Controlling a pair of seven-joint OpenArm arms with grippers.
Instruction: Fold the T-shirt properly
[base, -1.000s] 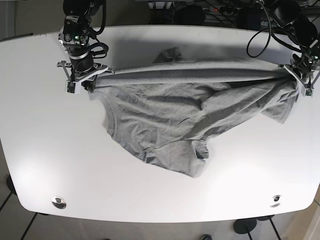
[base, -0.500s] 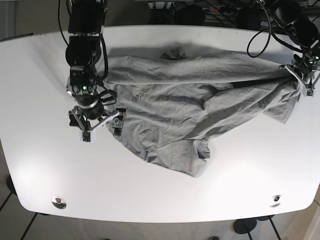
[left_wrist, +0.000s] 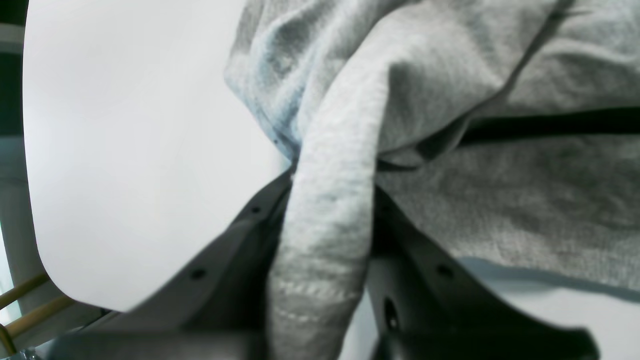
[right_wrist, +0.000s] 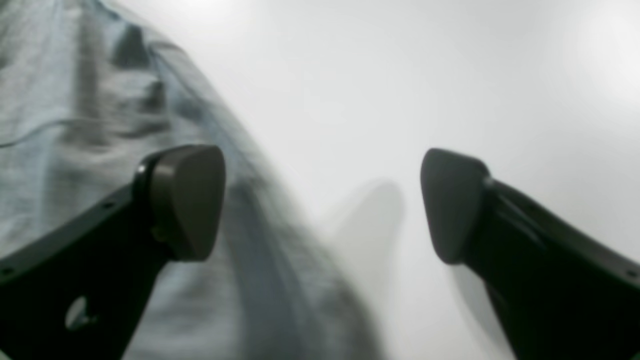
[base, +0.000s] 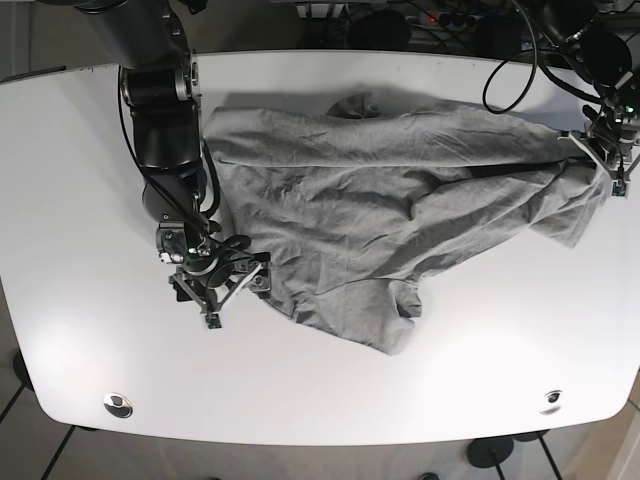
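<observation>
Since the earlier base frames my right claw (base: 222, 288) has let go of the far hem and dropped toward the near-left edge of the crumpled grey cotton T-shirt (base: 400, 210), and the fold it was stretching has fallen slack over the body of the cloth. Right claw now: jaws spread wide and empty, one black pad (right_wrist: 187, 200) over the shirt's blurred edge, the other over the bare white worktop (base: 90, 180). Left claw (left_wrist: 325, 280): clamped on a bunched ridge of the grey knit, stitched hem visible between the jaws, at the far right corner of the worktop in the base view. The shirt lies skewed across the middle and far side, heavily wrinkled, one sleeve or corner tucked under near the front. Judgement: the step in hand is a re-grasp of the near-left edge so the garment can be spread flat before any fold. To do it well I should straddle a single layer at the edge, not the pile; lower until the bottom pad slides under the cloth; close fully before lifting. The left should hold steady and not drag. Risk: pinching two layers, which would lock in the twist.
</observation>
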